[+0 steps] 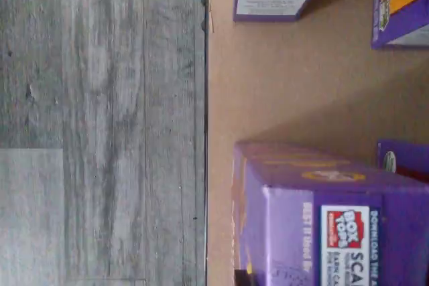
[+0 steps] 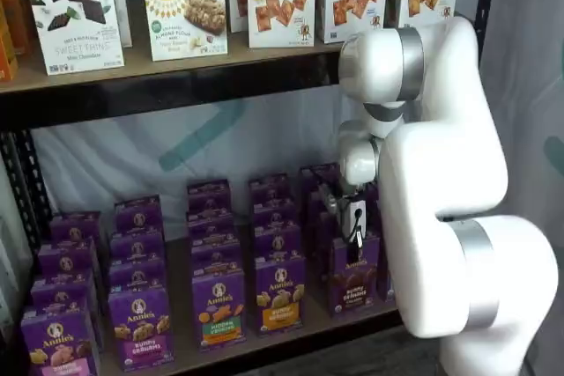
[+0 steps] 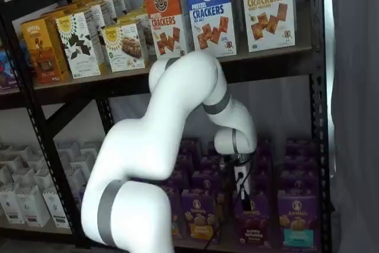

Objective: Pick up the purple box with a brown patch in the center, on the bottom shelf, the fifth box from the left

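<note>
Holding still at the purple box (image 2: 354, 277) at the front of the bottom shelf (image 2: 291, 334).

Hanging at twelve o'clock over that carton in both shelf views, the gripper (image 2: 354, 248); finger gap not readable, the carton held between the fingers. Already in place on the box, clearing the orange-fronted neighbour (image 2: 280, 291) at nine o'clock.

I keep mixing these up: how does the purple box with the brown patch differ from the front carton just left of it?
The purple box shows dark brown crackers mid-front; the neighbouring carton shows golden ones over an orange-yellow band. The purple box stands partly behind the gripper; the neighbouring carton is unobstructed. Both are small upright purple Annie's cartons on the bottom shelf.
</note>
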You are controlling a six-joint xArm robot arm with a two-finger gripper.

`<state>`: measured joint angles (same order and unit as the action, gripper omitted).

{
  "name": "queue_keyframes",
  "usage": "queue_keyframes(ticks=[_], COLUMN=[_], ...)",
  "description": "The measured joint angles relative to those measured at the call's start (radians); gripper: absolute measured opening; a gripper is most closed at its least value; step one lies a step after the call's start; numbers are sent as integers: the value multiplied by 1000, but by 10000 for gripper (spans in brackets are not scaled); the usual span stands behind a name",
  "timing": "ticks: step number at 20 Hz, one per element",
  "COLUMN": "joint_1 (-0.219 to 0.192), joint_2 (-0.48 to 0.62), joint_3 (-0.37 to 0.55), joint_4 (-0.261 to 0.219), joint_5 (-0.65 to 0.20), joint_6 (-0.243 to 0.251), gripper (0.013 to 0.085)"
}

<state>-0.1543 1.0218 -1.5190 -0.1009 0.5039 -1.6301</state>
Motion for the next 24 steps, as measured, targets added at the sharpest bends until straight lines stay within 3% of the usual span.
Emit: queue_keyframes(ticks=[7, 9, 16, 18, 21, 24], joint_1=[-4, -5, -6, -5, -3, 0], joint_2=[-1, -3, -11, -19, -45, -76], joint_3=[3, 12, 29, 40, 76, 120], joint_4=[-24, -30, -73, -48, 26, 60], joint_5=[5, -10, -24, -22, -23, -29], joint_6=[18, 23, 60, 39, -25, -52], gripper=[370, 290, 290, 290, 290, 290])
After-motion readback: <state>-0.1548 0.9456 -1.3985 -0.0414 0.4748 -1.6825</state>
